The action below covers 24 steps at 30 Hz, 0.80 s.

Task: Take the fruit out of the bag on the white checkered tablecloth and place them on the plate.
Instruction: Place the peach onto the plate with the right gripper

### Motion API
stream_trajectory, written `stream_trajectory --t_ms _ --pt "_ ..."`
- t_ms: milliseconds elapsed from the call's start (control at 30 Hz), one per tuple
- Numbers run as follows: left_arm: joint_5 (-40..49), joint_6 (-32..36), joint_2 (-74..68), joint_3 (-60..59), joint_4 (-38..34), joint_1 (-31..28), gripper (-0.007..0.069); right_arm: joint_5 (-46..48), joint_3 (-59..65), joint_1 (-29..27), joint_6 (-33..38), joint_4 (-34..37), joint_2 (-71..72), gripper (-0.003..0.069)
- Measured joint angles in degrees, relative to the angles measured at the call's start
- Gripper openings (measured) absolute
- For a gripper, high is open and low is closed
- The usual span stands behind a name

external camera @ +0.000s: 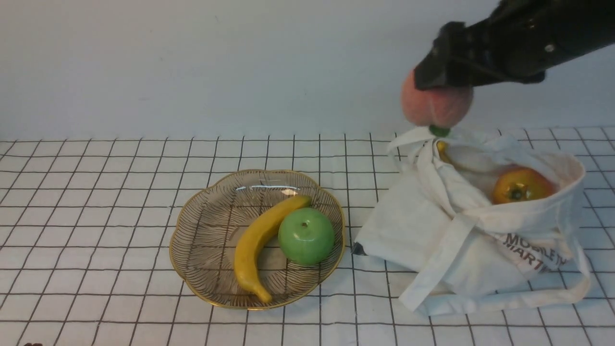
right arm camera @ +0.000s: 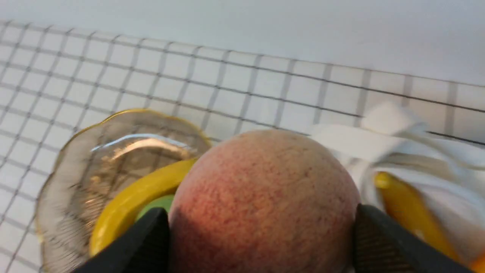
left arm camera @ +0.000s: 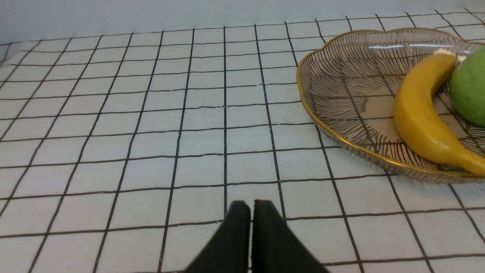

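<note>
Pinching the peach (external camera: 436,103) above the bag (external camera: 480,250), the right gripper (right arm camera: 261,231) might drop it short of the plate (external camera: 211,250) if its round sides slip, or knock the apple (external camera: 306,236) on release.

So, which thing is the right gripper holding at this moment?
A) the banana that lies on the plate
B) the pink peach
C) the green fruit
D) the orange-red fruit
B: the pink peach sits between the two fingers of the right gripper, raised above the white bag.
</note>
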<state>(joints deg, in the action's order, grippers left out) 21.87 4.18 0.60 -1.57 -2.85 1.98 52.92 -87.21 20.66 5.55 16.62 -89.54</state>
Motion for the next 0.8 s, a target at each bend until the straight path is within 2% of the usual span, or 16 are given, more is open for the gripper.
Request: stream_trajectory --t_ms 167,300,533,800 --pt "0.00 0.00 0.00 0.00 0.00 0.00 -0.0008 -2.63 0.00 8.23 5.47 5.58 -4.44 0.0555" --pt "0.00 0.00 0.00 0.00 0.00 0.00 -0.0008 -8.04 0.00 13.82 6.86 8.25 -10.41 0.0555" --pt "0.00 0.00 0.00 0.00 0.00 0.00 -0.0008 -15.84 0.00 20.36 7.03 9.07 -19.65 0.0555" --pt "0.00 0.00 0.00 0.00 0.00 0.00 -0.0008 -18.48 -1.66 23.58 7.08 9.46 -26.80 0.0555"
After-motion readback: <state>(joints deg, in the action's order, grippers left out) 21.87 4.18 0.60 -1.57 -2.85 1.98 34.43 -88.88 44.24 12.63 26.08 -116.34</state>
